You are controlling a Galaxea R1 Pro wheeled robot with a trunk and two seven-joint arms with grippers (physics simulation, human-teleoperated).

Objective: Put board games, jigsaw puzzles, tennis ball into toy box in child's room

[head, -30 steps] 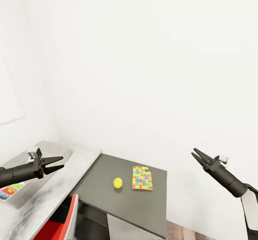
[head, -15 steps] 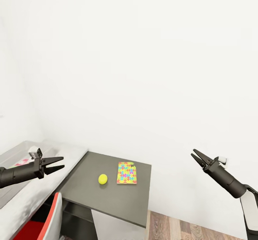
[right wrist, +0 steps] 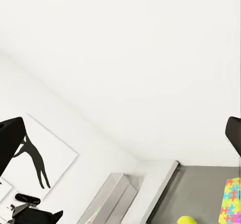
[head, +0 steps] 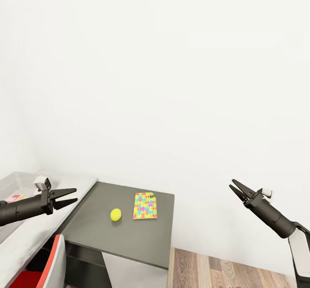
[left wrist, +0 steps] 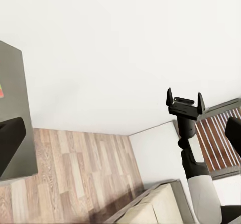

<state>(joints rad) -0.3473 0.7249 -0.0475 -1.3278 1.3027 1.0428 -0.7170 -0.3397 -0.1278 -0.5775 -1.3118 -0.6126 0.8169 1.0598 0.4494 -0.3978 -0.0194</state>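
The tennis ball [head: 115, 214] lies on the dark-grey cabinet section [head: 129, 236] of the table, with a jigsaw puzzle [head: 145, 205] flat just right of it. The ball [right wrist: 187, 220] and the puzzle [right wrist: 231, 207] also show in the right wrist view. The toy box [head: 10, 181] stands on the white top at the far left, with a colourful corner of a box [head: 13, 198] inside it. My left gripper [head: 76, 194] hangs open and empty left of the ball. My right gripper [head: 231, 183] is open and empty, off the table's right end.
A red and white chair [head: 51, 264] stands by the table's front. Wood-plank floor [head: 215, 270] lies right of the cabinet. A black silhouette picture [right wrist: 35, 158] hangs on the wall. In the left wrist view a beige bed corner [left wrist: 150, 209] shows beyond the right gripper [left wrist: 185, 92].
The head camera has turned right, so the table, ball and puzzle sit further left in view and more floor shows. Both arms keep the same pose, and both grippers stay open.
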